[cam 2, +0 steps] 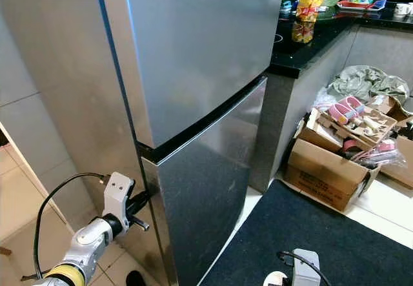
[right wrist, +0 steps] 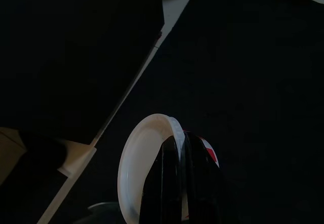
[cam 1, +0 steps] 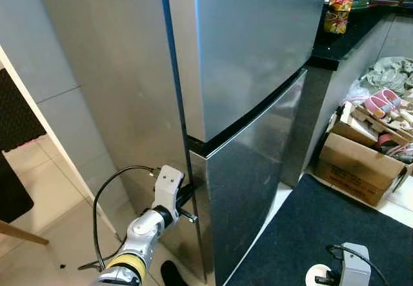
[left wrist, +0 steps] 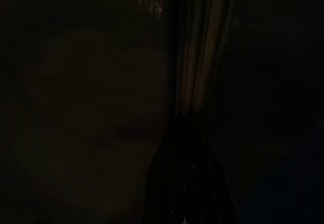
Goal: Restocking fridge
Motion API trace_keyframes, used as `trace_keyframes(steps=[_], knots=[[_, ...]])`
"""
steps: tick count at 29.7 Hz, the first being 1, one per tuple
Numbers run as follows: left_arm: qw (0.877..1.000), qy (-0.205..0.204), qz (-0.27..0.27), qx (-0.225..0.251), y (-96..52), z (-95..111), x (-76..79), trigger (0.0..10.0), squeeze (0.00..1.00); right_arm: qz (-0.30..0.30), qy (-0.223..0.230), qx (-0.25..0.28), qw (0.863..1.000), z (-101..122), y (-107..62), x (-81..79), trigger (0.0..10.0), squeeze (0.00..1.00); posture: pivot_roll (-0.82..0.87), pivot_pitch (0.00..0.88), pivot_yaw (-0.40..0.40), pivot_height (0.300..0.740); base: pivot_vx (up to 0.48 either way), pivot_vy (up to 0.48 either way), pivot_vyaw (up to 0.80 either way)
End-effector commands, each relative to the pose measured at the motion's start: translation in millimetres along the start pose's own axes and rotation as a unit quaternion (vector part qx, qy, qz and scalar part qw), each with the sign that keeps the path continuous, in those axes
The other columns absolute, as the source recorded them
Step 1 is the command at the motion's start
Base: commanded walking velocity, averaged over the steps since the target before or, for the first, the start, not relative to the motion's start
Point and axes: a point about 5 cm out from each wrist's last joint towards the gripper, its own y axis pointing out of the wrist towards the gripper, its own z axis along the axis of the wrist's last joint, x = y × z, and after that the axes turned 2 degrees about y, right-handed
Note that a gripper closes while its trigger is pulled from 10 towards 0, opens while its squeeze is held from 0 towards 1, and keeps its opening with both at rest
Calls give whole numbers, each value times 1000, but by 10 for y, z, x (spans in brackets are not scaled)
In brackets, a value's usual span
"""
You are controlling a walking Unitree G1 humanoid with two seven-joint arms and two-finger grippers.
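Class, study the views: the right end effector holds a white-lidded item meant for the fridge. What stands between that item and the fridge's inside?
The closed lower fridge door blocks the way; the upper door is shut too. The left end effector sits at the lower door's left edge. The right end effector holds the white-lidded item low over the dark mat.

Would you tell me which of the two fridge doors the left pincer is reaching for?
The lower door: the left pincer sits at its top left edge, just under the dark gap below the upper door.
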Motion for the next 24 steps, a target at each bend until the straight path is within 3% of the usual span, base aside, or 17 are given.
trace_keyframes(steps=[1, 11, 12, 13, 14, 22, 24], knots=[[997, -20, 71, 15, -101, 28, -250, 10000, 0, 1, -3, -3, 1000, 4, 2, -1, 10000, 0, -105, 0, 3, 740, 0, 0, 0], [998, -51, -14, 22, 63, 79, 11, 10000, 35, 7, -11, 1, 1000, 58, 17, -22, 10000, 0, -109, 0, -7, 740, 0, 0, 0], [998, -52, -21, 22, 85, 99, 22, 10000, 118, 7, -12, 2, 1000, 64, 18, -23, 10000, 0, -109, 0, -7, 740, 0, 0, 0], [998, -52, -31, 23, 118, 138, 29, 10000, 965, 7, -12, 3, 1000, 68, 19, -21, 10000, 0, -113, 0, -6, 740, 0, 0, 0], [998, -52, -38, 23, 145, 171, 31, 10000, 1000, 7, -12, 3, 1000, 70, 18, -18, 10000, 0, -113, 0, -6, 740, 0, 0, 0], [994, -50, -91, 22, 228, 293, 55, 10000, 1000, 4, -13, 4, 1000, 67, 10, 16, 10000, 0, -118, 0, -1, 740, 0, 0, 0], [989, -45, -138, 12, 241, 308, 105, 10000, 1000, 2, -15, 1, 1000, 50, 2, 35, 10000, 0, -118, 0, 1, 740, 0, 0, 0]])
